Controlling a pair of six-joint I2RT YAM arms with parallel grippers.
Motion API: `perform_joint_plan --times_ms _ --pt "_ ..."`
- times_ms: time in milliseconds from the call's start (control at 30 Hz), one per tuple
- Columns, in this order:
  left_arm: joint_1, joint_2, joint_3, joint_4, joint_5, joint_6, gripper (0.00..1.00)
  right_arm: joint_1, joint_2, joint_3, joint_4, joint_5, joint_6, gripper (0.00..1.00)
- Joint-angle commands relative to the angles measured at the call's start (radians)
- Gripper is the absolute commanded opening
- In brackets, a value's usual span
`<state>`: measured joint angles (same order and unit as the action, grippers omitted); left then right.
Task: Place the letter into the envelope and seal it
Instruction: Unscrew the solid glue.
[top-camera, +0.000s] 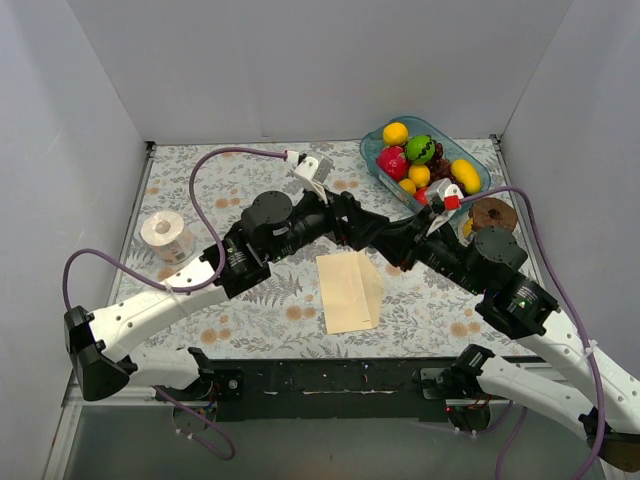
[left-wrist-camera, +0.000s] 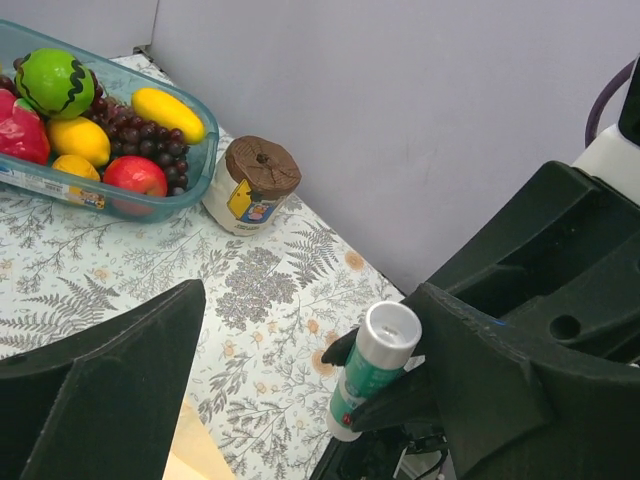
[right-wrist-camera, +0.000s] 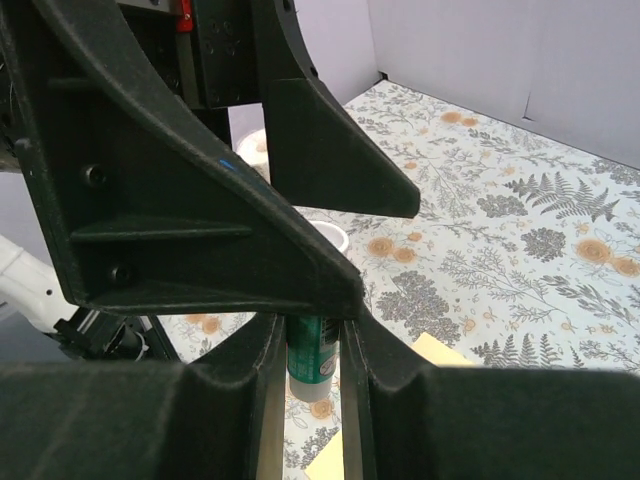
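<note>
Top external view: envelope (top-camera: 346, 293) lies flat at the centre of the bench (top-camera: 250, 310), just below both claws; what looks like a raised fold runs along its 3 o'clock edge.
Letter: not visible as a separate sheet; probably tucked inside.
Right claw (right-wrist-camera: 315, 340): clenched on a glue stick (left-wrist-camera: 375, 365), cap end up.
Left claw (top-camera: 375, 232): spread wide around the stick's cap; I cannot tell if it touches.
Handling: the paper looks light, limp and likely to slide; I would pin a flat corner and press the flap down.
Room: fruit tub (top-camera: 482, 170) at 1 o'clock, brown roll at 2 and tape roll (top-camera: 165, 232) at 9, the first two side by side; the arms crowd 12.
</note>
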<state>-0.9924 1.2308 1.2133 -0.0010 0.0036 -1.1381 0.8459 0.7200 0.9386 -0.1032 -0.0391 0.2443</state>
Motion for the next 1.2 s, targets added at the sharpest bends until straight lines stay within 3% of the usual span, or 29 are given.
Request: perform_joint_plan --times_ms 0,133,233,300,433,533,567,700,767,800,833,867,900,933,1000,1033,1167 --pt "-0.023 0.012 0.048 -0.027 -0.04 0.015 0.82 0.004 0.004 0.014 0.068 -0.047 0.012 0.01" --pt "-0.034 0.027 0.055 -0.028 -0.04 0.02 0.64 0.005 -0.001 0.011 0.069 -0.054 0.013 0.01" --pt "-0.037 0.03 0.057 -0.028 -0.021 0.024 0.35 0.004 -0.013 0.003 0.074 -0.047 0.016 0.01" --pt "-0.037 0.03 0.055 -0.028 -0.008 0.026 0.01 0.004 -0.019 0.002 0.073 -0.033 0.016 0.01" --pt "-0.038 0.029 0.051 -0.008 0.137 0.035 0.0 0.004 -0.014 0.044 0.011 -0.079 -0.074 0.01" --pt "-0.038 0.013 0.055 0.025 0.362 0.07 0.0 0.004 -0.004 0.14 -0.091 -0.217 -0.141 0.01" --pt "-0.038 0.004 0.052 0.045 0.503 0.08 0.0 0.004 -0.007 0.164 -0.104 -0.336 -0.173 0.01" --pt "0.003 -0.074 0.026 0.149 0.903 0.051 0.0 0.004 -0.065 0.155 0.0 -0.669 -0.182 0.01" --pt "0.061 -0.105 -0.004 0.238 0.926 -0.032 0.0 0.004 -0.091 0.149 0.028 -0.67 -0.166 0.01" --pt "0.078 -0.117 -0.014 0.231 0.855 -0.035 0.1 0.004 -0.096 0.152 0.025 -0.61 -0.162 0.01" --pt "0.095 -0.138 -0.015 0.216 0.808 -0.026 0.83 0.004 -0.099 0.155 0.002 -0.532 -0.16 0.01" --pt "0.098 -0.145 -0.012 0.167 0.733 0.0 0.96 0.004 -0.094 0.158 -0.021 -0.346 -0.161 0.01" --pt "0.098 -0.154 -0.012 0.15 0.661 0.003 0.98 0.004 -0.091 0.16 -0.035 -0.255 -0.158 0.01" --pt "0.098 -0.159 -0.011 0.138 0.5 0.0 0.98 0.004 -0.079 0.157 -0.059 -0.164 -0.148 0.01" --pt "0.1 -0.156 -0.008 0.111 0.365 -0.026 0.98 0.004 -0.059 0.157 -0.078 0.0 -0.139 0.01" --pt "0.098 -0.156 -0.006 0.108 0.263 -0.035 0.98 0.004 -0.038 0.158 -0.084 0.019 -0.129 0.01" --pt "0.098 -0.152 -0.037 0.18 0.181 -0.103 0.98 0.004 0.009 0.143 -0.06 -0.014 -0.085 0.01"
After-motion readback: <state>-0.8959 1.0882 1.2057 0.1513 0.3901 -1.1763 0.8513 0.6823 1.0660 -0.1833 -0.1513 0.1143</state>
